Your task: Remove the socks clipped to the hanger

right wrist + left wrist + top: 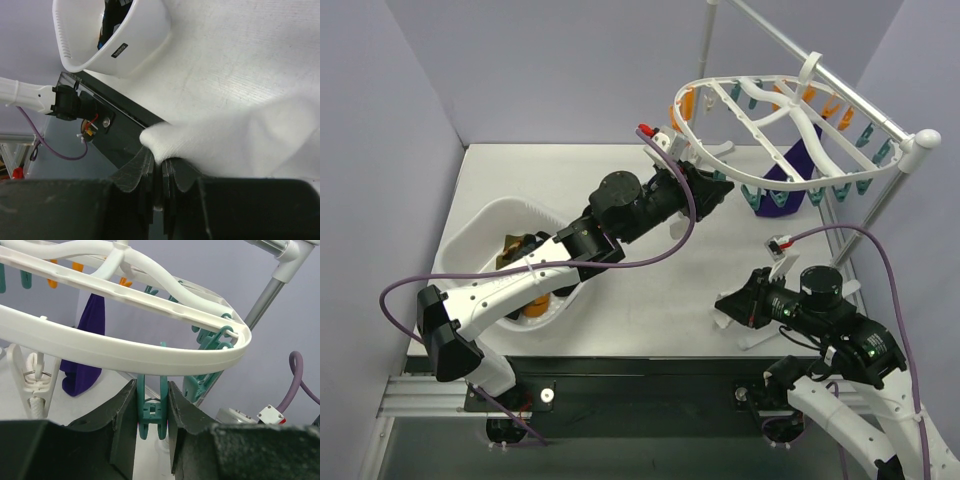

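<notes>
Reaches up with the left gripper (151,390) under the near rim of the hanger (125,352), which hangs tilted from a rail (800,55) over the far right of the table (650,290). Clamps that pincer on a teal clip (152,417) dangling from the rim, one finger pressed to each side of it. Shows the purple sock (87,345) hanging limp from the hanger's farther side, clear of the fingers and beyond the rim in the left wrist view, just right of the pincer from above. Holds the right gripper (161,167) low near the table's front edge, jaws together on a fold of a white sock (240,140), the rest of it hanging loose from the fingertips. Has the tub (485,215) at the table's left with more socks (520,248) inside, dark and orange-brown, well apart from both pincers.
</notes>
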`<state>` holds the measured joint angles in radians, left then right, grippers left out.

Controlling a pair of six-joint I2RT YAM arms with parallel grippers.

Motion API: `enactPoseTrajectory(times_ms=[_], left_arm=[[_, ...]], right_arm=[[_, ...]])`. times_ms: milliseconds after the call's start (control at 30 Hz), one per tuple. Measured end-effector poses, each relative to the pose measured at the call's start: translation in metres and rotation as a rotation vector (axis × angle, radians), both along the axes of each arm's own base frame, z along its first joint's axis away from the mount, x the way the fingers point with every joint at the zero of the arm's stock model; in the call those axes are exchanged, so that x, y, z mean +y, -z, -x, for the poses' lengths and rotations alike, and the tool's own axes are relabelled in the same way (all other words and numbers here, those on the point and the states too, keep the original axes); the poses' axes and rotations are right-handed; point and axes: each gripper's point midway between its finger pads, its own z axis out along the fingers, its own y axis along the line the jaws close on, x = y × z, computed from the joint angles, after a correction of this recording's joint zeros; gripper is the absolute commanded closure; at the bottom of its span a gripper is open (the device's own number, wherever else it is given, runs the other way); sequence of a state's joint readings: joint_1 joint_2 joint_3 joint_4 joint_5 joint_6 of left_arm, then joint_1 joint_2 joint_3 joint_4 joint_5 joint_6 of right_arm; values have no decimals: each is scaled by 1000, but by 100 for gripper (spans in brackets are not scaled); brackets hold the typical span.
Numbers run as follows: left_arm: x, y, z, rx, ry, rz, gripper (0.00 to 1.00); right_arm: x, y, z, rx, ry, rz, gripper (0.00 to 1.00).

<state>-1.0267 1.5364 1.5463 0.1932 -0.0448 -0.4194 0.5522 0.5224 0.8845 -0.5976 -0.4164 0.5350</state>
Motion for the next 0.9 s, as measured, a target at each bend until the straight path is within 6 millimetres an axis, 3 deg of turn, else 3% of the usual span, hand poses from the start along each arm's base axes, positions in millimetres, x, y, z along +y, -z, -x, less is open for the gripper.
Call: enactPoseTrajectory(times_ms=[133,267,467,900], left_arm=[[-1,0,2,13,12,9,41],[1,8,9,33,41,0,19],[9,28,29,59,111,-40,12],[47,90,106,43,388,-153,5]], right_arm=[[-1,4,2,11,-3,13,100],[-2,4,2,12,-2,14,100],[-2,3,3,4,-6,15,100],[1,2,9,-1,-53,9,100]])
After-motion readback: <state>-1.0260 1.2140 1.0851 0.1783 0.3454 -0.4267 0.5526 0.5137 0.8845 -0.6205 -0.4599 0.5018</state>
